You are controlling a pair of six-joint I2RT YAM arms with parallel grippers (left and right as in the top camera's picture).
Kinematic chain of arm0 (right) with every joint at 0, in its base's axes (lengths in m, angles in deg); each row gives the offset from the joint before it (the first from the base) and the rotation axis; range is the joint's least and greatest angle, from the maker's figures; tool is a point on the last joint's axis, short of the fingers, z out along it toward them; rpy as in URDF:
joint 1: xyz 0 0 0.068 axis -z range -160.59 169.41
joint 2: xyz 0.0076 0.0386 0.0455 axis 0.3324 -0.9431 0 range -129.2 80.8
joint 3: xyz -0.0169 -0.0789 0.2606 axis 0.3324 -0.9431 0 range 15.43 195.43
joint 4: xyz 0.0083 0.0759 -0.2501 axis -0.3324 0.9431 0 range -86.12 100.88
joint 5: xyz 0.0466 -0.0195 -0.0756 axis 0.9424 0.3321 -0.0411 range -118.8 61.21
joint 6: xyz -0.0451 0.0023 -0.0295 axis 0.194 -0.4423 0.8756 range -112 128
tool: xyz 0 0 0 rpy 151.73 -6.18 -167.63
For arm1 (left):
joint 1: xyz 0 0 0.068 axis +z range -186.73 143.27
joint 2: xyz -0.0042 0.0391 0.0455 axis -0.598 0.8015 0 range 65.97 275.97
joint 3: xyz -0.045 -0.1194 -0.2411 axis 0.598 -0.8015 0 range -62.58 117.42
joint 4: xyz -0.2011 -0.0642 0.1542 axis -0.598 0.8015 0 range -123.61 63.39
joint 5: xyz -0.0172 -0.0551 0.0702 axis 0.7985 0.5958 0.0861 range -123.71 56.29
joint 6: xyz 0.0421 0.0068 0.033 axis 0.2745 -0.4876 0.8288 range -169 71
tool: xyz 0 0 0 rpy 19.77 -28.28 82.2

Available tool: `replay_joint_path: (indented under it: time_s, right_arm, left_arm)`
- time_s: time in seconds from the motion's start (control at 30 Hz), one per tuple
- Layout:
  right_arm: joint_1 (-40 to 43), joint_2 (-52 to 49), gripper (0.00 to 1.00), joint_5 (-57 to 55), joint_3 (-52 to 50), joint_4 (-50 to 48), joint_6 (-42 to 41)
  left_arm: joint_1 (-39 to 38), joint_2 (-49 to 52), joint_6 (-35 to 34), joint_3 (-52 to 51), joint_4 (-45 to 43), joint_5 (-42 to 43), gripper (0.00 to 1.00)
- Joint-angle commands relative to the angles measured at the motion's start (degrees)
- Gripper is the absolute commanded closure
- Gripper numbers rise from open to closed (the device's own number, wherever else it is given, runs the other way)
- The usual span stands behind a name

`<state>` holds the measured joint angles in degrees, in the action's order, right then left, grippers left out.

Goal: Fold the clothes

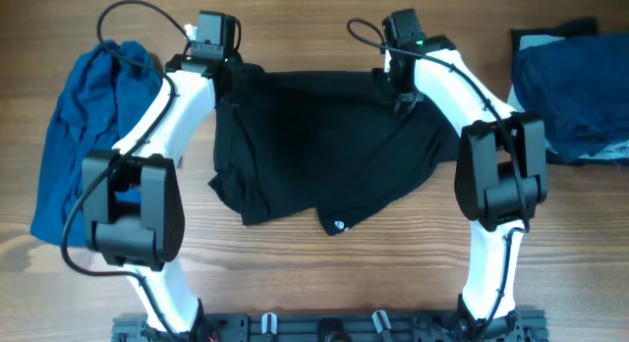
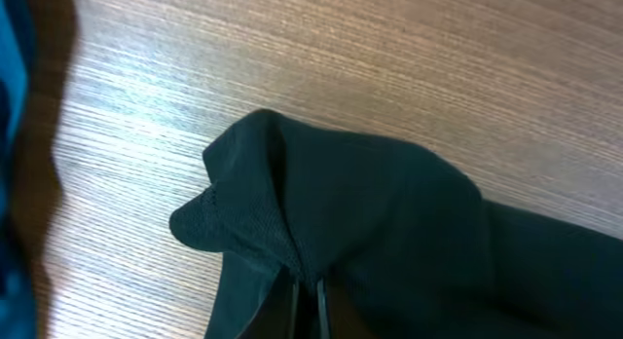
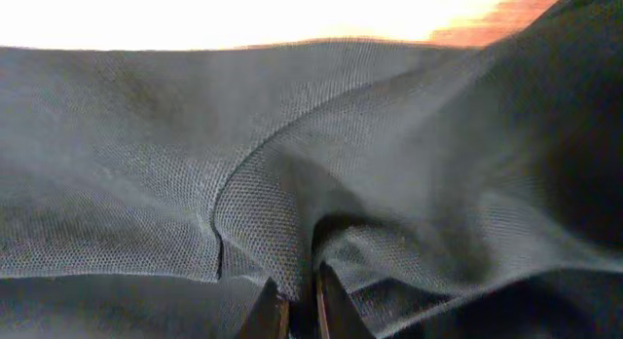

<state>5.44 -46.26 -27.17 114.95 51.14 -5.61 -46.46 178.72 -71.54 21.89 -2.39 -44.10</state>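
Note:
A black mesh garment [image 1: 324, 145] lies spread across the middle of the table, its far edge lifted. My left gripper [image 1: 228, 75] is shut on its far left corner; in the left wrist view the fingers [image 2: 308, 305] pinch a fold of the black cloth [image 2: 389, 222] just above the wood. My right gripper [image 1: 397, 82] is shut on the far right corner; in the right wrist view the fingers [image 3: 300, 305] clamp a ridge of the mesh fabric [image 3: 292, 164], which fills that view.
A blue garment [image 1: 84, 116] lies crumpled at the left side of the table. A pile of dark blue clothes [image 1: 570, 86] sits at the far right. Bare wood shows in front of the black garment.

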Motion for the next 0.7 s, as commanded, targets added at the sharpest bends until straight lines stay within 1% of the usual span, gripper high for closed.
replay_joint_path:
  time_s: [0.0, 0.2, 0.5, 0.53, 0.67]
  right_arm:
    - [1.1, 6.2, 0.96, -0.6, 5.1, 2.6, 0.7]
    - [2.4, 14.7, 0.96, -0.3, 6.2, 6.5, 2.6]
    - [5.9, 29.6, 0.96, -0.3, 6.2, 8.5, 3.2]
    - [6.6, 31.9, 0.96, -0.3, 6.2, 8.8, 3.6]
    - [7.8, 35.7, 0.96, -0.3, 6.2, 9.6, 3.8]
  left_arm:
    - [0.4, -7.3, 1.8, 0.7, -0.4, -2.8, 0.96]
    - [0.4, -13.2, 2.9, 0.7, -0.1, -2.8, 0.96]
    - [0.4, -20.3, 2.9, 0.7, 0.7, -2.8, 0.96]
    - [0.4, -21.9, 3.9, 0.7, 0.7, -2.7, 0.96]
    - [0.4, -25.4, 5.7, 0.7, 0.7, -2.8, 0.96]
